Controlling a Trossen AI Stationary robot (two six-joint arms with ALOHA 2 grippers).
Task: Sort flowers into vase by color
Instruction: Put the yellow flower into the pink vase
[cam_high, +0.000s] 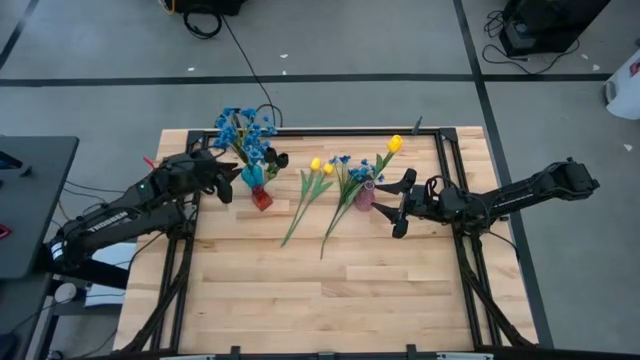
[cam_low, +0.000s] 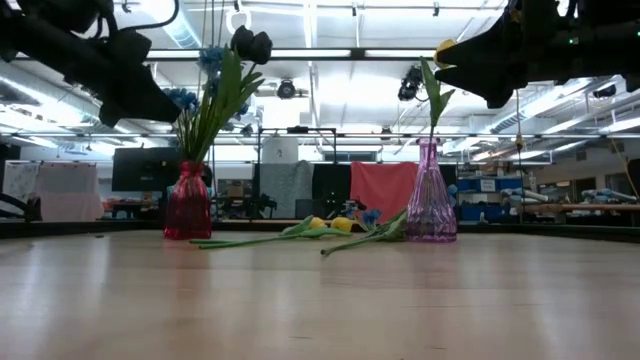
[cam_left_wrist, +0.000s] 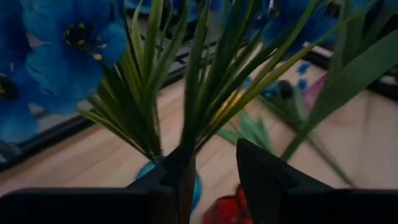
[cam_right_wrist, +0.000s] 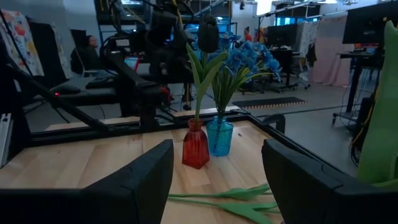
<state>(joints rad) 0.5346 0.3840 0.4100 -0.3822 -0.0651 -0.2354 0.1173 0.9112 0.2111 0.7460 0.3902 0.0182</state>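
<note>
A blue vase (cam_high: 253, 176) holds several blue flowers (cam_high: 240, 128). Beside it a red vase (cam_high: 262, 199) holds two dark tulips (cam_high: 279, 160). A purple vase (cam_high: 365, 195) holds a yellow tulip (cam_high: 396, 143). Two yellow tulips (cam_high: 321, 166) and a blue flower (cam_high: 346, 176) lie flat on the table between the vases. My left gripper (cam_left_wrist: 214, 148) is open, just left of the blue vase (cam_left_wrist: 198, 186), touching nothing. My right gripper (cam_right_wrist: 217, 149) is open and level, just right of the purple vase.
The loose stems (cam_low: 300, 236) run toward the table's near edge from between the vases. A black frame rail (cam_high: 340, 129) runs along the table's far edge. Bare wood (cam_high: 330, 300) fills the near half. In the right wrist view a person (cam_right_wrist: 93, 46) sits beyond the table.
</note>
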